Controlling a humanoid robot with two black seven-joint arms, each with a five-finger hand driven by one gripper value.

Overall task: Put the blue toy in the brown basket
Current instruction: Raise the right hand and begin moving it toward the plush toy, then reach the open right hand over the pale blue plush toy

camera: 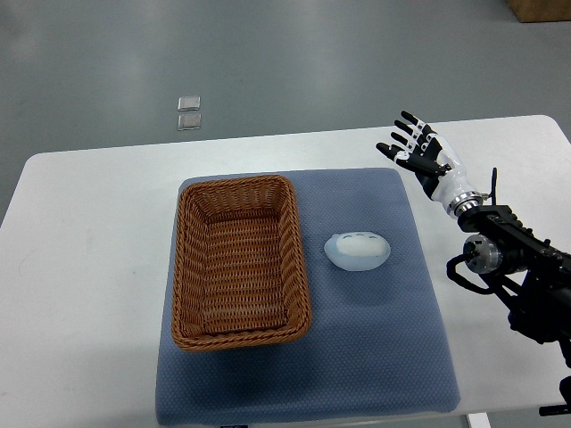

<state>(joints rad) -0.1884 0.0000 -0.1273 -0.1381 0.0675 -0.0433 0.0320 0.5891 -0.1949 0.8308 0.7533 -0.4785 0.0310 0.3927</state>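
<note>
A pale blue, rounded toy lies on the blue-grey mat, just right of the brown wicker basket. The basket holds nothing. My right hand is raised above the mat's far right corner, fingers spread and holding nothing, well beyond and to the right of the toy. Its arm comes in from the right edge. No left arm shows.
The mat lies on a white table. Two small clear squares lie on the grey floor beyond the table. A brown box corner shows at the top right.
</note>
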